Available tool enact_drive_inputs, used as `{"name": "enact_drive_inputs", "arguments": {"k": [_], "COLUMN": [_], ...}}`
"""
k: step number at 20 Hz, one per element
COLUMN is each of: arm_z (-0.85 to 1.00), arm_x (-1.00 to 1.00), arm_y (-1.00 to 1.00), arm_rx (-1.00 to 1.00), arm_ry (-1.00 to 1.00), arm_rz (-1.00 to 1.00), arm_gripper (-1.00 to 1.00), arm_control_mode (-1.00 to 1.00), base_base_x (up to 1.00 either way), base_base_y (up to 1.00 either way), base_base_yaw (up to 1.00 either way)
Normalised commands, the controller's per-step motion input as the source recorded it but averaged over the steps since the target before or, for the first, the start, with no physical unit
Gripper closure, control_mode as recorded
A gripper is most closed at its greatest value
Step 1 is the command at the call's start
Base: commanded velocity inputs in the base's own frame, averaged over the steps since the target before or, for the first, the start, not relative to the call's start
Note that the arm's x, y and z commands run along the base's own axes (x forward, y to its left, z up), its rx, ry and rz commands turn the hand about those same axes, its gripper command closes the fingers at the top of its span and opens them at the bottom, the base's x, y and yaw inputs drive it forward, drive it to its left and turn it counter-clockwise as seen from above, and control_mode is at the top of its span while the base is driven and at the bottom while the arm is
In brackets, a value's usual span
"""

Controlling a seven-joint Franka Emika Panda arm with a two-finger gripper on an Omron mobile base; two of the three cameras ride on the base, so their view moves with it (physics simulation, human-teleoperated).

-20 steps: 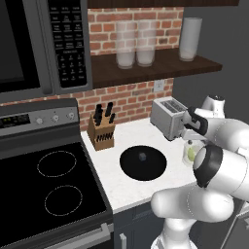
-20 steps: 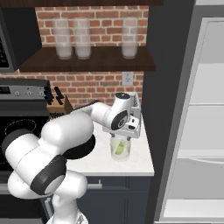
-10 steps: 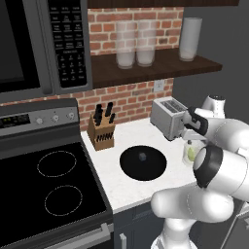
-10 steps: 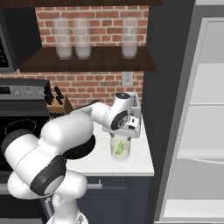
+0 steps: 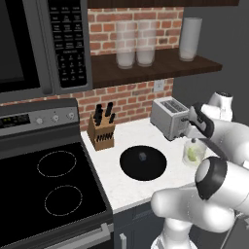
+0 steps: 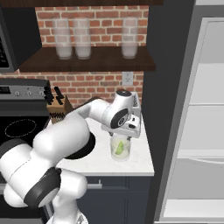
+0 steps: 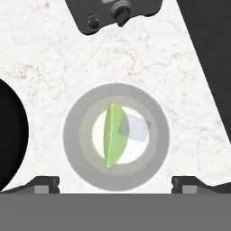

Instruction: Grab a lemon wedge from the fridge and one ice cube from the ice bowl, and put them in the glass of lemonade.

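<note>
The glass of lemonade (image 7: 116,135) stands on the white counter, seen from straight above. In it lie the yellow-green lemon wedge (image 7: 113,135) and a translucent ice cube (image 7: 136,128). My gripper (image 7: 115,184) hangs directly over the glass, open, with nothing between its fingertips (image 7: 43,182). From the right base view the gripper (image 6: 121,135) sits just above the glass of lemonade (image 6: 120,148), where the lemon wedge (image 6: 117,149) shows. The ice bowl (image 5: 143,164) lies left of the glass of lemonade (image 5: 193,153) and holds one ice cube (image 5: 142,156). The fridge (image 6: 205,144) stands open at the right.
A toaster (image 5: 170,116) stands against the brick wall just behind the glass. A knife block (image 5: 101,130) sits by the black stove (image 5: 53,185). Tall clear glasses (image 5: 135,44) stand on the wooden shelf above. The counter edge (image 6: 148,168) ends close to the fridge.
</note>
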Motion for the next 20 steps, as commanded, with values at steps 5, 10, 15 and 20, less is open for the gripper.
{"name": "enact_drive_inputs", "arguments": {"k": [5, 10, 15, 20], "arm_z": [0.42, 0.54, 0.58, 0.46], "arm_x": [-0.36, -0.48, -0.25, -0.14], "arm_y": [0.00, 0.21, 0.64, 0.61], "arm_rx": [0.10, 0.07, 0.00, 0.00], "arm_ry": [-0.07, -0.08, 0.00, 0.00], "arm_rz": [0.00, 0.00, 0.02, 0.07], "arm_gripper": [-1.00, -1.00, -1.00, -1.00], "arm_control_mode": [-1.00, -1.00, -1.00, -1.00], "base_base_x": [0.00, 0.00, 0.00, 0.00], "base_base_y": [0.00, 0.00, 0.00, 0.00], "base_base_yaw": [0.00, 0.00, 0.00, 0.00]}}
